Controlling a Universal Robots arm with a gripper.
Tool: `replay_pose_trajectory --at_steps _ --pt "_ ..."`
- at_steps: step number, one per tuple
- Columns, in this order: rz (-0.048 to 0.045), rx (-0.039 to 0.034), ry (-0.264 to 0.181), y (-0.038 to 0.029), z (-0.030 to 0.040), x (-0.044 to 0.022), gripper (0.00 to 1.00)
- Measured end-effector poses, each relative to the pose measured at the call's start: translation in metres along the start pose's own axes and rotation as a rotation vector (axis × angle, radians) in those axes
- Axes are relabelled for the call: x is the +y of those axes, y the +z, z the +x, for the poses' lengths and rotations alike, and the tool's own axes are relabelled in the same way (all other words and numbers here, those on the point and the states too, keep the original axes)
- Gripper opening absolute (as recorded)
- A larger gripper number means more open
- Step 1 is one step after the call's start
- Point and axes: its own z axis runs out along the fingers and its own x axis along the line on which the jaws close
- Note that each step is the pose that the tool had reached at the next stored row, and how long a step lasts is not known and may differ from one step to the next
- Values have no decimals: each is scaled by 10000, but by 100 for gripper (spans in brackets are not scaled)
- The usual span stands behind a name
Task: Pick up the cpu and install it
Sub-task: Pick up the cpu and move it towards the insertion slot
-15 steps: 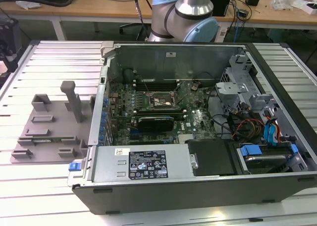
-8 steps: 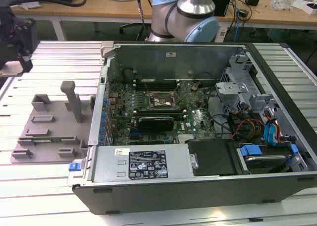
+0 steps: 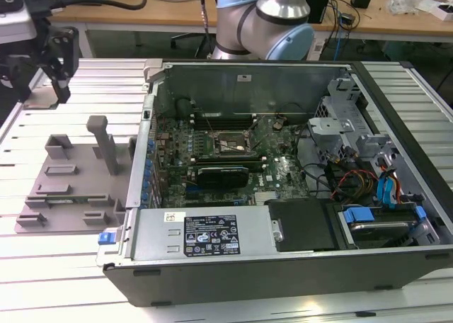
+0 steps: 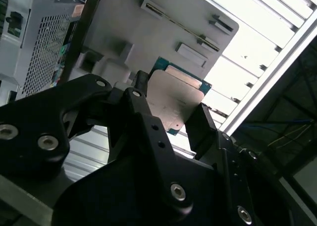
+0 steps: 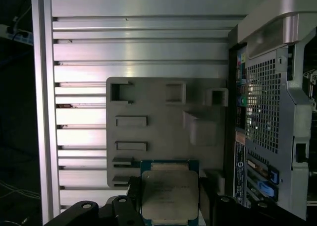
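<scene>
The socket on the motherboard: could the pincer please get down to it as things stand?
Probably yes. The case lies open on top and nothing overhangs the socket. The pincer, shut on the cpu, hangs outside the case, off to the exterior view's left.

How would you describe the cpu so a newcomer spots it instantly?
Beside the open computer case, a grey plastic fixture lies on the slatted table. Nearby, the black gripper holds the cpu: a small flat square, shiny silver on top with a thin teal rim, unlike the grey fixture.
</scene>
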Motion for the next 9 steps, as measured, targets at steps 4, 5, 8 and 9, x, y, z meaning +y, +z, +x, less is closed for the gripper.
replay_pose_trajectory --at_steps 4,5,8,9 --pt "1 0 -1 -2 -141 0 55" --pt "0 0 -2 -3 -202 0 55" --pt "2 1 -1 -5 -319 1 55" --pt "0 0 -1 -5 -373 1 55"
